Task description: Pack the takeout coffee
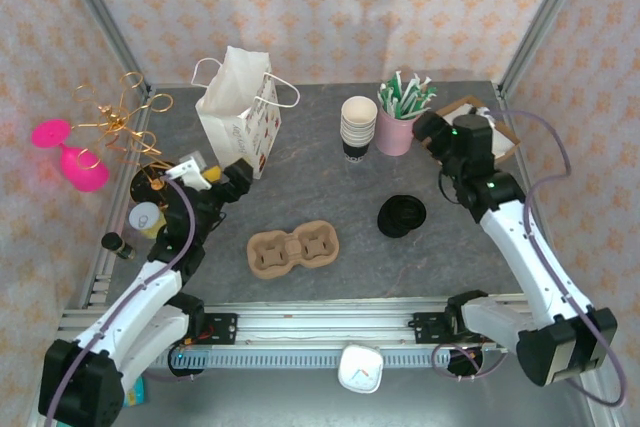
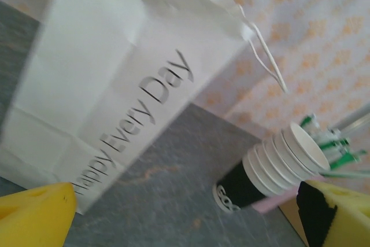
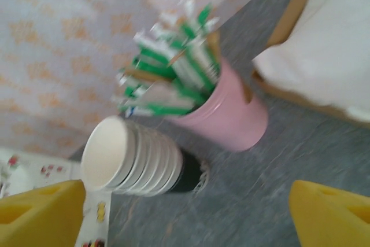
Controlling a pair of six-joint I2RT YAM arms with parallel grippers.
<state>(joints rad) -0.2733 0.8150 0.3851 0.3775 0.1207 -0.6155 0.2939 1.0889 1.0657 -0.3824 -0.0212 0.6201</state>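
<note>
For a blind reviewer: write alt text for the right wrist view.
A stack of white paper cups stands beside a pink holder of green-and-white sticks, between the yellow fingertips of the open right gripper. A tray of white napkins sits at upper right.

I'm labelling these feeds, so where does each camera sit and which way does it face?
Top: above and behind the bases, looking down on the table, bag and cups; left arm and right arm show.
Left wrist: on the left arm, facing the bag and cups; left fingers at bottom corners.
Right wrist: on the right arm, facing the cups and pot; right fingers at bottom corners.
Shared: all three see the cups.
</note>
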